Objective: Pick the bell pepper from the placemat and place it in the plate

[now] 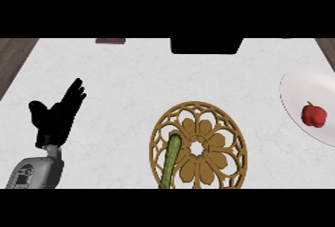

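The red bell pepper (314, 115) lies on the white plate (297, 91) at the right edge of the view. The round brown openwork placemat (198, 145) sits at lower centre. My left hand (57, 114) shows at the lower left, open with fingers straight and pointing up, far from both. No right hand shows anywhere in the view.
A long green vegetable (171, 159) lies on the left half of the placemat. A black block (206, 45) stands at the counter's far edge, with a small dark object (110, 41) left of it. Wooden floor shows past the counter's left and right corners.
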You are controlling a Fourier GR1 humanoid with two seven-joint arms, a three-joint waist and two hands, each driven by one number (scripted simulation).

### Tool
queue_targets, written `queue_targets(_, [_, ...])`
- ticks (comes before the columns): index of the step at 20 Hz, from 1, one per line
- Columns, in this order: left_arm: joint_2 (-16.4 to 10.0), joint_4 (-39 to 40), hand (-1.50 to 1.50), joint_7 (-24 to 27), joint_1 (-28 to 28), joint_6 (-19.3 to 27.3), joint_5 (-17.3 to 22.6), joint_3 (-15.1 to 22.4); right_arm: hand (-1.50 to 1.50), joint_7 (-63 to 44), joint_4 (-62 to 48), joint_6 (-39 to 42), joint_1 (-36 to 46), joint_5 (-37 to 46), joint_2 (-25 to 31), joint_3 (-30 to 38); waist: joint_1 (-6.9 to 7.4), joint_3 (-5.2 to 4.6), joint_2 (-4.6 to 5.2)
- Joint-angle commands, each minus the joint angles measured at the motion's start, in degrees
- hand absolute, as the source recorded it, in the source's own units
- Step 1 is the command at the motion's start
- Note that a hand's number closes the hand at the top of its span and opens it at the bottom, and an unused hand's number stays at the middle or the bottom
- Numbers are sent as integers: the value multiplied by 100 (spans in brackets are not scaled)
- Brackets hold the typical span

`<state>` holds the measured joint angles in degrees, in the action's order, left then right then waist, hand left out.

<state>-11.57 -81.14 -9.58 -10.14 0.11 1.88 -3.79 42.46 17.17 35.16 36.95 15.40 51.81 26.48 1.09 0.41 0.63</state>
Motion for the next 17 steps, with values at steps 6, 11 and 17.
queue_targets(6, [55,-31,0,51,6,-19,-7,44,-150,767,-51,1206,-169,-356,206,24,106,13,39])
queue_targets(11, [186,158,0,136,-81,64,-108,133,-150,786,61,1226,-349,-384,334,-134,69,23,69])
queue_targets(17, [139,257,0,110,-181,116,-111,36,-150,894,108,1046,-622,-413,419,-281,45,29,86])
